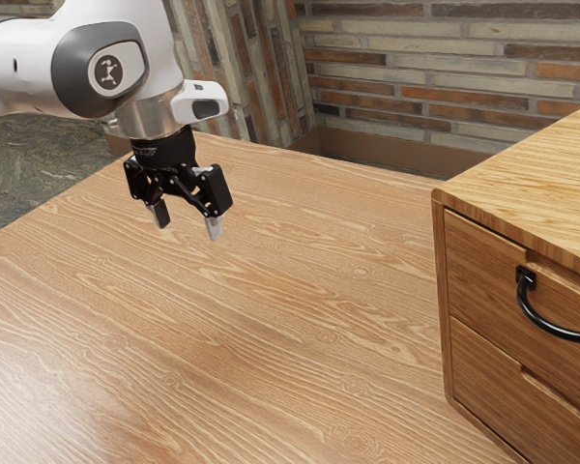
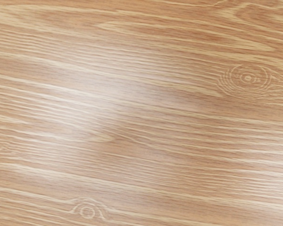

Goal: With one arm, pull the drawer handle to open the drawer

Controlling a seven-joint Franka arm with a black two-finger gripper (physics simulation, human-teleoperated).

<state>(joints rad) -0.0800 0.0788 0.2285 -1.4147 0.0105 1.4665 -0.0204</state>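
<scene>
Pincer (image 1: 188, 226) (spread) above table (image 1: 271, 338), handle (image 1: 546, 327) well apart

Upper left of frame: black gripper (image 1: 187, 225), fingers spread with nothing between them, hangs above the wooden table (image 1: 271, 338). Right edge: wooden cabinet (image 1: 541, 184), its upper drawer (image 1: 483, 280) bearing a black curved handle (image 1: 551, 324). Gripper and handle well apart.

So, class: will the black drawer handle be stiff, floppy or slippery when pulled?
The black handle holds a bowed bar shape, so it is probably stiff. Its smooth surface may be slightly slippery. It is fixed to the upper drawer, so a pull likely drags the drawer rather than freeing it.
</scene>
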